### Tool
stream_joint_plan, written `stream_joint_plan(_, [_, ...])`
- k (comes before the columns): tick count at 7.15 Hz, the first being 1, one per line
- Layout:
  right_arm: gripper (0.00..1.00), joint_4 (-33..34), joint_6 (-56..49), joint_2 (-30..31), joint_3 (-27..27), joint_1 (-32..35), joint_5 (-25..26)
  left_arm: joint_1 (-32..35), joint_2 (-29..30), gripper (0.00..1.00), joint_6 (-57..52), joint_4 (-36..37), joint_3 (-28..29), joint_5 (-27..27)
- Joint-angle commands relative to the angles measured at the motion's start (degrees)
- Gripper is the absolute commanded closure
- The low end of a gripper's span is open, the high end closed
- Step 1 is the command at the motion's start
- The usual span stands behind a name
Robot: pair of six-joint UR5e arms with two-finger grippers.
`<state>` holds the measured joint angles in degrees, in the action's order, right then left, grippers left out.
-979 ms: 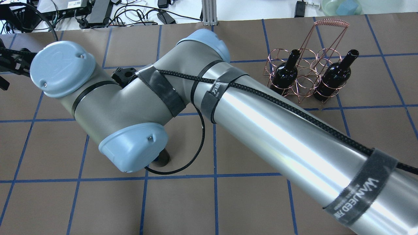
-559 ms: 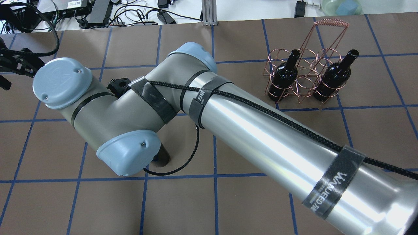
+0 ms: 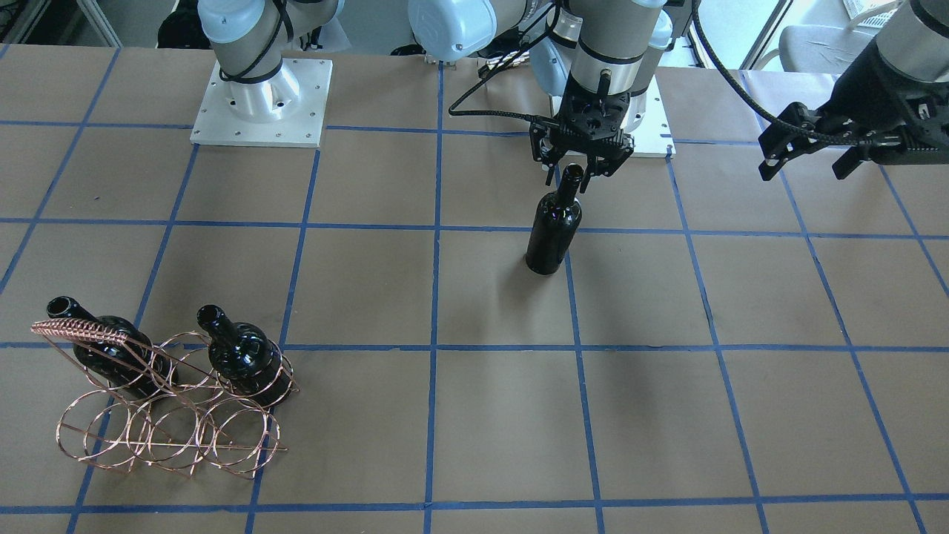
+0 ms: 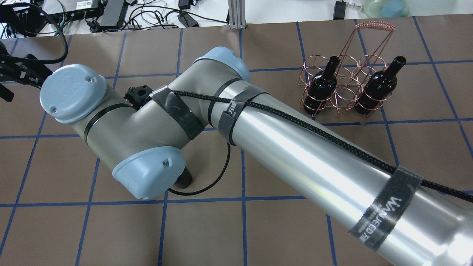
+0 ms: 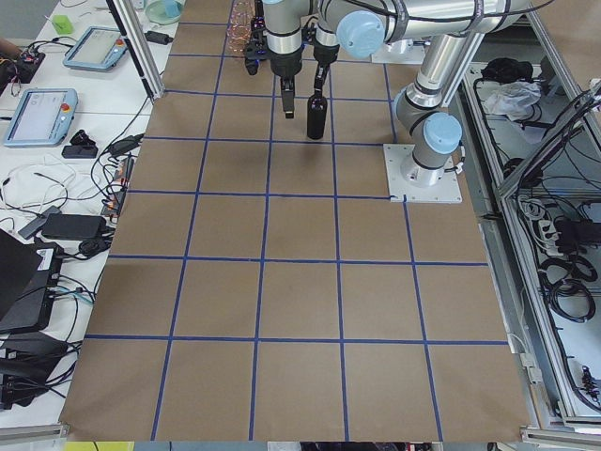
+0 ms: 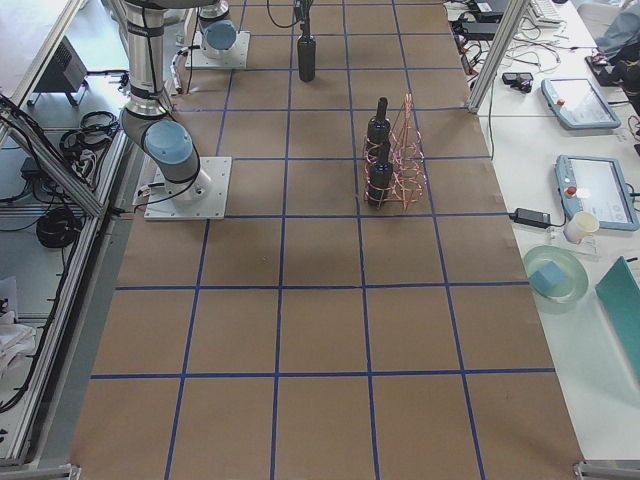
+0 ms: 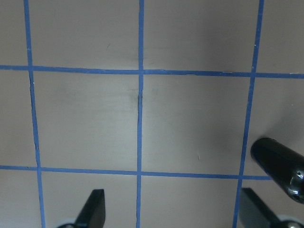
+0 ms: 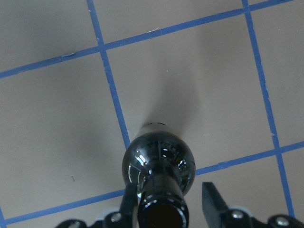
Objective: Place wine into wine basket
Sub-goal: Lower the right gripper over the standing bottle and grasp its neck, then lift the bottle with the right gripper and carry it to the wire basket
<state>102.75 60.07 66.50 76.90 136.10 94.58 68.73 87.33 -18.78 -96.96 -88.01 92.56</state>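
Note:
One black wine bottle stands upright alone on the brown table, near the robot's base. My right gripper is open, with its fingers on either side of the bottle's mouth. In the right wrist view the neck sits between the two fingers, with a gap on one side. My left gripper is open and empty, off to the side above the table. The rose-copper wine basket stands far away and holds two more black bottles. The basket also shows in the overhead view.
Blue tape lines grid the brown table cover. The right arm's long forearm crosses the overhead view and hides most of the lone bottle. Cables and devices lie beyond the far table edge. The left wrist view shows the bottle at its right edge.
The right arm's elbow and wrist have shifted a little over the lone bottle. The basket and its two bottles have not moved.

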Motion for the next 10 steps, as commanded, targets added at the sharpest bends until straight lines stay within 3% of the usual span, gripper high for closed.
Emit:
stream_joint_plan(1, [0.47,0.17,-0.04,0.21,0.27,-0.05,0.25,-0.08,-0.06,0.00,-0.03,-0.15,-0.06,-0.01])
stream_joint_plan(3, [0.63,0.34,-0.04,0.21,0.27,-0.05,-0.10,-0.17,-0.06,0.00,-0.46,-0.16,-0.49,0.08])
stream_joint_plan(5, [0.89,0.43,0.23,0.30,0.35,-0.05,-0.71,-0.17,-0.06,0.00,-0.73,-0.15,-0.59,-0.01])
stream_joint_plan(8, [0.93,-1.22,-4.57,4.58,1.14,-4.67,-1.07,0.79,-0.93,0.00,-0.64,0.11,-0.41,-1.24])
stream_joint_plan(10, [0.93,-2.21,-15.70,15.53,12.50,-12.66,-3.79,2.54,-0.76,0.00,0.49,0.37,-0.41,-1.33])
